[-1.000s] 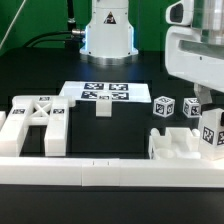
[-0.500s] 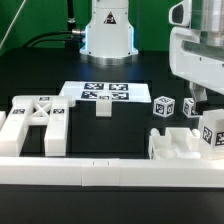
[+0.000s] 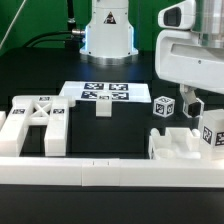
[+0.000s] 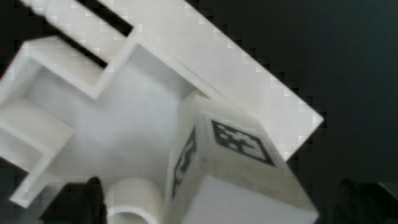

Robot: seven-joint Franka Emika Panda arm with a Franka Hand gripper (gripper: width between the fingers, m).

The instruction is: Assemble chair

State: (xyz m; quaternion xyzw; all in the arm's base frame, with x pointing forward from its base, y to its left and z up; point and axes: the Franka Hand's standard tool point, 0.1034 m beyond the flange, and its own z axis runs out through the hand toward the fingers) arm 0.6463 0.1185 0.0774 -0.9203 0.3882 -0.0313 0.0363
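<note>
The robot's pincer (image 3: 193, 108) hangs under its bulky white wrist, low over the black tabletop (image 3: 130, 135). One dark finger (image 3: 187, 104) shows, and the jaws are spread. Nothing is visibly gripped.

Directly beneath the pincer and slightly toward the camera sits the nearest chair piece (image 3: 178, 148). It is a low, chunky white block with notches, and an upright tagged leg (image 3: 210, 130) rises at its right end. In the wrist view this chair piece fills the frame: a long flat slab runs diagonally, with stepped ridges and two black-and-white tags (image 4: 240, 141). Any coming grasp likely has to straddle that long axis crosswise.

A small tagged cube (image 3: 163, 107) stands just beside the pincer, on the exterior view's left. Farther that way is the marker board (image 3: 100, 93). Well apart from the pincer lies the X-braced panel (image 3: 35, 118), flat and white.
</note>
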